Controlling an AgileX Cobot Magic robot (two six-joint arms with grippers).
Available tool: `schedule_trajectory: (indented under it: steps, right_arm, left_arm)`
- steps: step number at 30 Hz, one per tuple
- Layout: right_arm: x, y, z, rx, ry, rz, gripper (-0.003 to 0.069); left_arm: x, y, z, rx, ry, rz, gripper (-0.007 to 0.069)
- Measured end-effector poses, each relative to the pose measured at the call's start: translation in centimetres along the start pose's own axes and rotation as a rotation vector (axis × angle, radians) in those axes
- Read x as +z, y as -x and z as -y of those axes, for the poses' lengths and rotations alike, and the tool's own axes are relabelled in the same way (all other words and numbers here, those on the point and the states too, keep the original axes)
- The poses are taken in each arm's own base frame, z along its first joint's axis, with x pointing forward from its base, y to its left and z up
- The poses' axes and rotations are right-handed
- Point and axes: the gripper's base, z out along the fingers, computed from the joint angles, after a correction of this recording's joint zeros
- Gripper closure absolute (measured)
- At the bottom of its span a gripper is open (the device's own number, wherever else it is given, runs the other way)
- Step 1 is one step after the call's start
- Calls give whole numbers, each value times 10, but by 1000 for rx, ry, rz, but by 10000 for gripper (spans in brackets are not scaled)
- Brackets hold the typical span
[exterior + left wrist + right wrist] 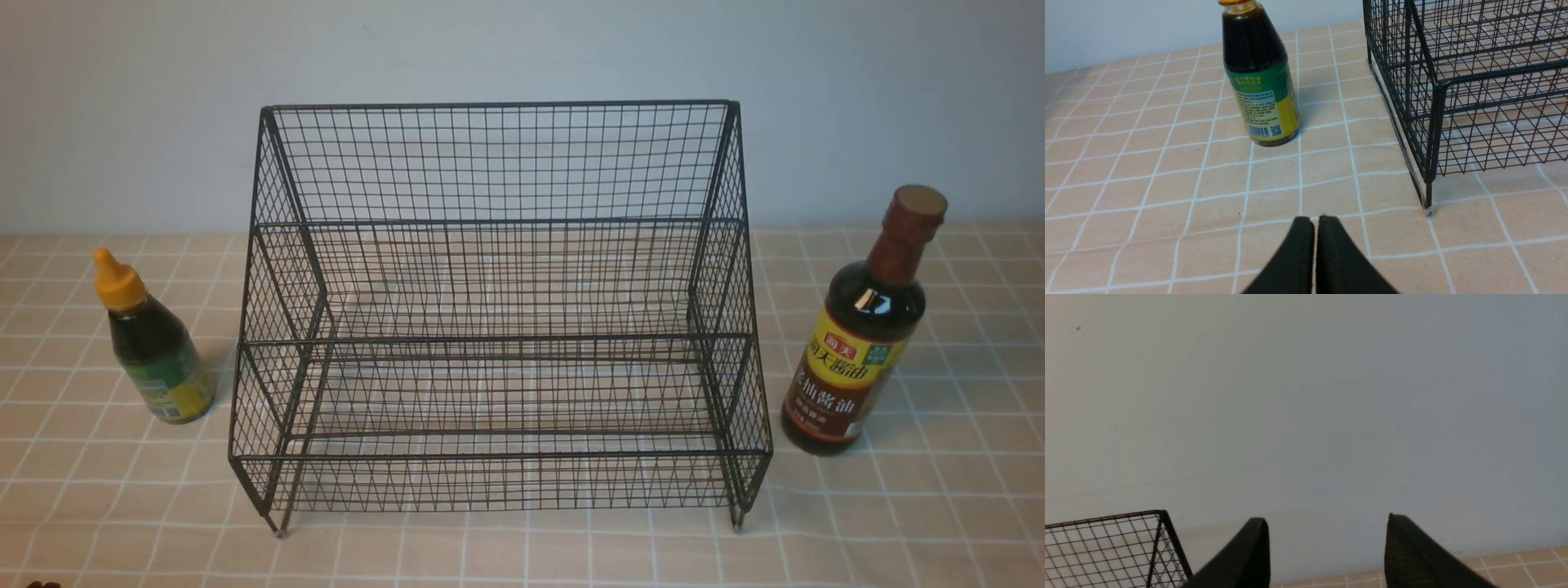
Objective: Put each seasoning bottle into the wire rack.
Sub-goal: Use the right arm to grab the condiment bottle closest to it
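Observation:
The black wire rack (498, 327) stands in the middle of the checked tablecloth with nothing on either tier. The short seasoning bottle (151, 343), orange-yellow nozzle cap and green-yellow label, stands upright to its left. The tall seasoning bottle (865, 327), brown-red cap and yellow-red label, stands upright to its right. Neither arm shows in the front view. In the left wrist view my left gripper (1314, 218) is shut on nothing, low over the cloth, short of the short bottle (1259, 81) and the rack's corner (1433, 122). My right gripper (1327, 522) is open and empty, facing the wall beside the rack's top corner (1159, 516).
A pale wall (522, 49) runs close behind the rack. The checked tablecloth (522, 555) stretches in front of the rack and around both bottles.

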Motion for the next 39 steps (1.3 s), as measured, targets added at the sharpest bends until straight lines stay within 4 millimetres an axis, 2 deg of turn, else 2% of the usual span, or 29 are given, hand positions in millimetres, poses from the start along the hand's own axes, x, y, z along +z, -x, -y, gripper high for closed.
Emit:
schedule_trajectory:
  steps: [4,8,10,14,19,21,28,30,31,32,34,39]
  right_arm:
    - [13,-3,-19,-54,114,-16,302]
    - [28,-16,-32,-128,207,-52,299]
    - [32,-19,-32,-137,214,-63,296]
    - [54,-35,-33,-141,225,-124,243]
    - [70,-41,-34,-150,237,-139,185]
    - [81,-54,-33,-199,235,-185,162]
    - [98,-83,-28,-207,222,-289,158]
    - [102,-92,-26,-204,215,-324,188]
    - [103,-95,-26,-204,212,-335,230]
    - [103,-95,-26,-205,211,-338,230]
    - [102,-95,-25,-228,210,-343,398]
    - [90,-83,-24,-293,190,-340,391]
  left_arm:
    - [0,0,0,0,0,0,631]
    - [0,0,0,0,0,0,631]
    - [0,0,0,0,0,0,631]
    - [0,0,0,0,0,0,631]
    - [0,0,0,0,0,0,631]
    - [0,0,0,0,0,0,631]
    - [0,0,0,0,0,0,631]
    - [0,0,0,0,0,0,631]
    - [0,0,0,0,0,0,631]
    - [0,0,0,0,0,0,631]
    - [0,0,0,0,0,0,631]
    - [0,0,0,0,0,0,631]
